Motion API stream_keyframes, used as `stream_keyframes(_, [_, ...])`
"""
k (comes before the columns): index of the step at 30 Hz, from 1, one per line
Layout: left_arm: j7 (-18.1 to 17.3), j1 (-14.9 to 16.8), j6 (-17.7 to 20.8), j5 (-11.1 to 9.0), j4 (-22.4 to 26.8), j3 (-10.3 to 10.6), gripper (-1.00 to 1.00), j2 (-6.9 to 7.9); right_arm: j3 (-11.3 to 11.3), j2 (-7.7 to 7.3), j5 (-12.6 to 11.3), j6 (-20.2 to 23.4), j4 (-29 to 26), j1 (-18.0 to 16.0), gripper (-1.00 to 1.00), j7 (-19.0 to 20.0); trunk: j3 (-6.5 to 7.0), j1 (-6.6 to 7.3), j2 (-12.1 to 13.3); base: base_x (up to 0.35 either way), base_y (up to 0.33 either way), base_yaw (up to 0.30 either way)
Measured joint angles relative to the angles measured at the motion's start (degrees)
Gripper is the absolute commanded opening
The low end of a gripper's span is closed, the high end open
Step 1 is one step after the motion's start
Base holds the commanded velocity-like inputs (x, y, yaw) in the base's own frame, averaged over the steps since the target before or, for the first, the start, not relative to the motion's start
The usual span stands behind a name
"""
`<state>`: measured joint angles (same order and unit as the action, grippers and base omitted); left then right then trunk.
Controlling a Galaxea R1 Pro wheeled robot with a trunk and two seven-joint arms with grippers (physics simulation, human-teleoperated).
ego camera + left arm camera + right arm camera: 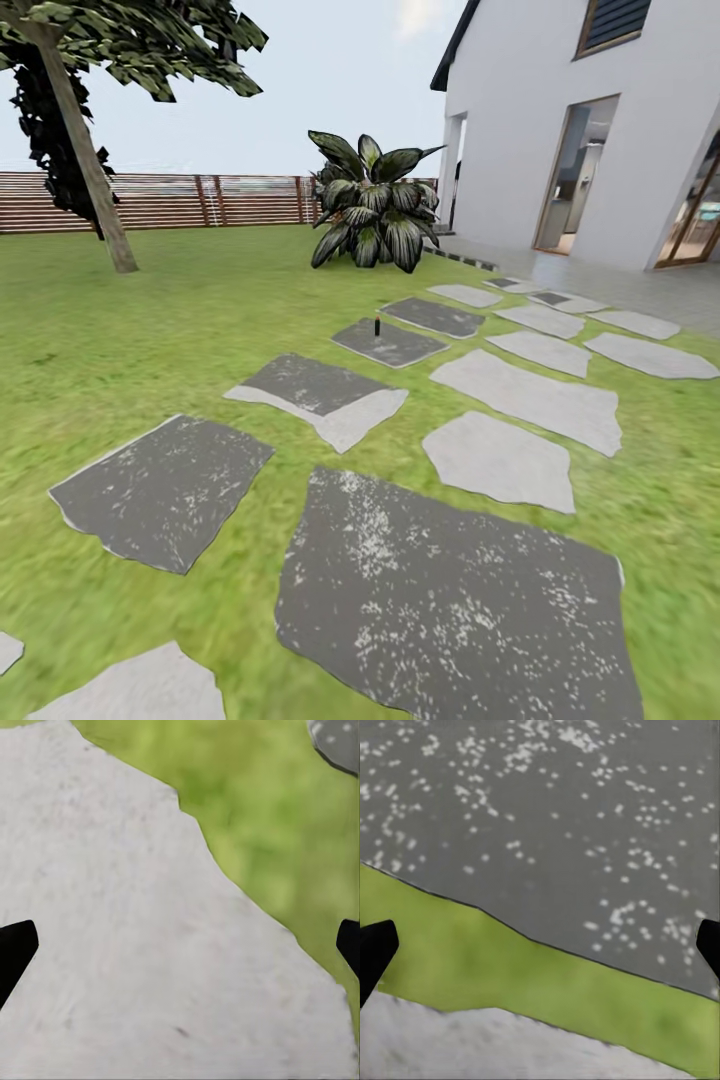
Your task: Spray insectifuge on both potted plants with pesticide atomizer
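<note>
The left hand [180, 945] shows in its wrist view as two black fingertips [15, 949] at the far edges of the picture, wide apart, with nothing between them. Under it lies a pale grey stone slab [135, 945], and beside this a strip of green lawn [255, 802]. The right hand [540, 945] is spread in the same way, its black fingertips [373, 949] far apart and holding nothing. Below it is a dark grey slab with white speckles [555, 817], then a band of grass, then the edge of a lighter slab [472, 1046].

In the head view, the stepping slabs [450, 600] (some dark, some pale) run over the lawn [130, 330] toward a white house [560, 120] with open doorways. On one dark slab further away stands a small thin dark object [377, 325]; it is too small to tell what it is. Behind it grows a large plant with broad dark striped leaves [375, 205]. I cannot see a pot under it. A brown slatted wooden fence [200, 200] closes the garden, and a tree with a leaning trunk [90, 160] stands before it.
</note>
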<state>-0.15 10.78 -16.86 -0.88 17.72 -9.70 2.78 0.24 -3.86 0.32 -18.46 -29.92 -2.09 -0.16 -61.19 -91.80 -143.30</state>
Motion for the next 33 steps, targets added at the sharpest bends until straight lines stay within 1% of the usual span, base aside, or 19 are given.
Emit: stream_keyframes(33, [0.0,0.0,0.0,0.0,0.0,0.0,1.0,0.04,0.0,0.0,-0.1,0.0,0.8,0.0,1.0,0.0,0.0,0.0,0.0,0.339,0.0,0.0])
